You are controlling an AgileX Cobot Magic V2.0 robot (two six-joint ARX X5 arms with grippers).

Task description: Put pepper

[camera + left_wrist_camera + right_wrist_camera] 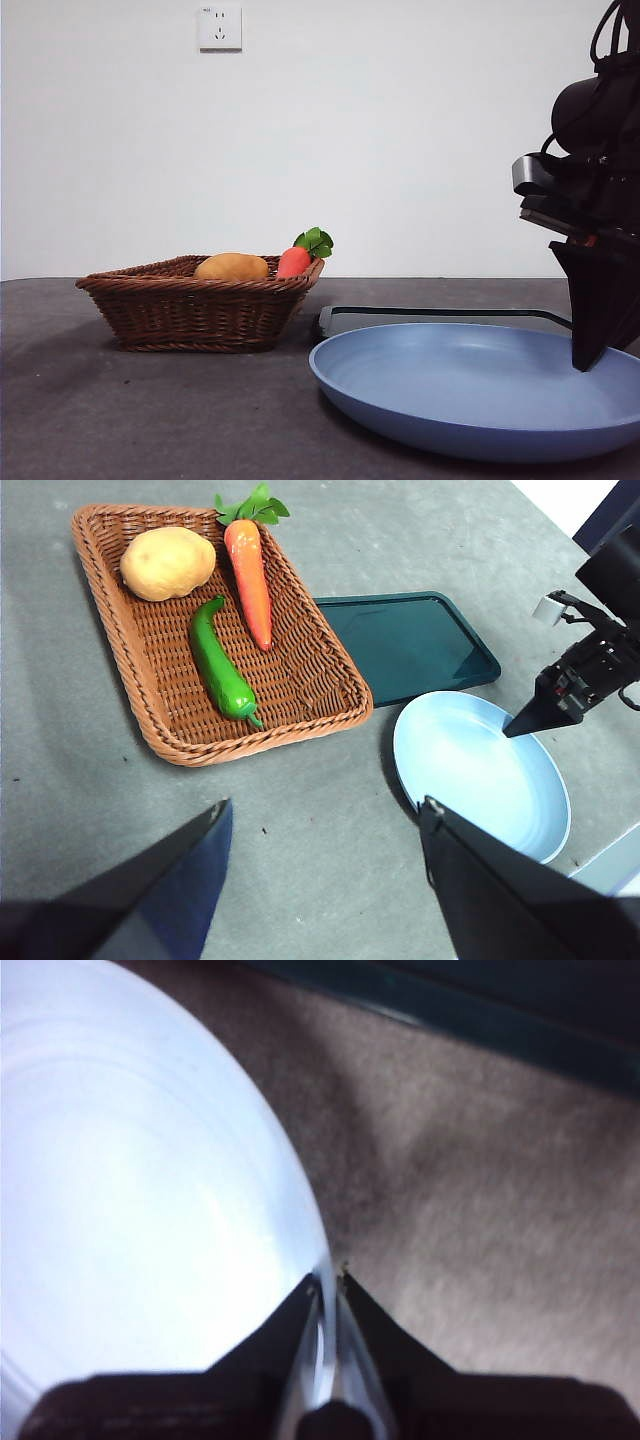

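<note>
The pepper (219, 664) lies lengthwise in the basket (330, 650), tip toward its far side, away from the plate (480, 770), whose rim the right gripper (327, 1282) pinches; the left gripper (325, 815) hangs released.

no readable text, labels or signs

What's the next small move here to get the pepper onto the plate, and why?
Probably lower the open left gripper toward the pepper, which lies untouched in the basket, while the right gripper is shut on the blue plate rim, steadying it.
</note>
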